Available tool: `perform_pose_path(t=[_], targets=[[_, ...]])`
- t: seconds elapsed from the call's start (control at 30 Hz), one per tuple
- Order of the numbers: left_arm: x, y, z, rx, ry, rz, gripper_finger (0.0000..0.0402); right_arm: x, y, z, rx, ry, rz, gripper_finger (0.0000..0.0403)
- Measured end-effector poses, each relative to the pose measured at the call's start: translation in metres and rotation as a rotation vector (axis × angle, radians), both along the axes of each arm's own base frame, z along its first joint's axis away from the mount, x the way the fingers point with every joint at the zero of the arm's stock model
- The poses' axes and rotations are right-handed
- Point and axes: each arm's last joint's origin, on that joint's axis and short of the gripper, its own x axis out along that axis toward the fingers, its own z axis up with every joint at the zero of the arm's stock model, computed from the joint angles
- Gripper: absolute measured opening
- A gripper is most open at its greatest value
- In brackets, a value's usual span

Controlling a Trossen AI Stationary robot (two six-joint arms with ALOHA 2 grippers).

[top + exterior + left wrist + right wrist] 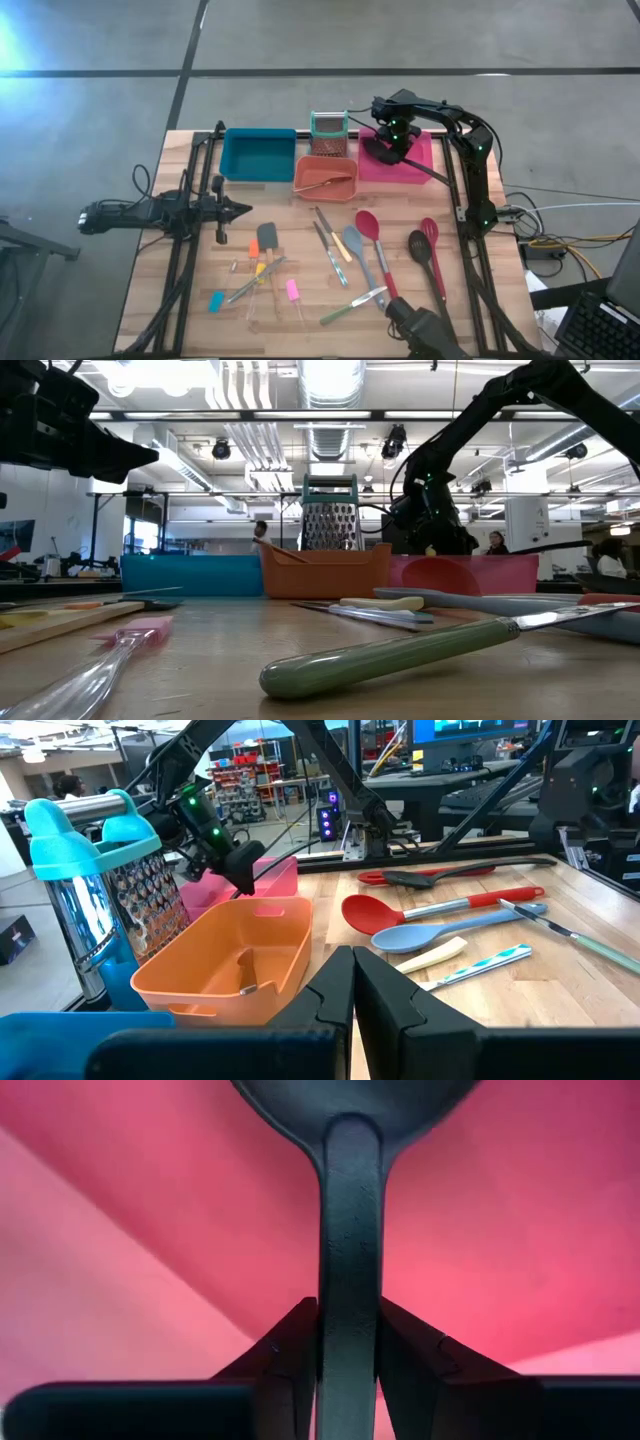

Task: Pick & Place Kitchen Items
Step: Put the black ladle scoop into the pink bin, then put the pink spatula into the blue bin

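Observation:
My right gripper (393,143) is over the pink bin (420,168) at the table's far right, opening around a long black spoon (376,151). The spoon's bowl is inside the bin and its handle (432,176) slants out over the bin's near right rim. My left gripper (243,210) waits shut and empty above the table's left side. Loose utensils lie on the near half of the table: a red spoon (367,226), a black spoon (423,246), a grey-blue spoon (355,244), a green-handled knife (345,310) and several short coloured tools (262,270). My right gripper has the black spoon's handle just behind the bowl (350,1295) between its two fingers (288,1352). The fingers come from above, pointing down into the pink bin, and lie across the handle. Whether the bowl rests on the bin's floor, I cannot tell.
A blue bin (258,155) and an orange bin (327,177) holding one utensil stand left of the pink bin. A teal-rimmed metal grater (328,133) stands behind the orange bin. Dark frame rails (185,250) run along the table's left and right sides.

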Motion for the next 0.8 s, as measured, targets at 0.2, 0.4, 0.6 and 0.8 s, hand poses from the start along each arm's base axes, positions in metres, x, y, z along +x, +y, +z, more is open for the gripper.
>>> perform_pose_path(t=[0.2,0.4,0.6,0.8], targets=[[0.0,0.0,0.0,0.0,0.0,0.0,0.0014,0.0,0.001,0.003,0.0,-0.008,-0.013,0.0156],[0.0,0.0,0.0,0.0,0.0,0.0,0.0014,-0.002,0.005,0.022,0.011,-0.05,-0.028,0.0182],[0.0,0.0,0.0,0.0,0.0,0.0,0.0014,-0.01,0.015,0.06,-0.067,-0.114,-0.029,0.0183],[0.0,0.0,0.0,0.0,0.0,0.0,0.0014,-0.025,0.033,0.113,-0.195,-0.216,-0.055,0.017]])
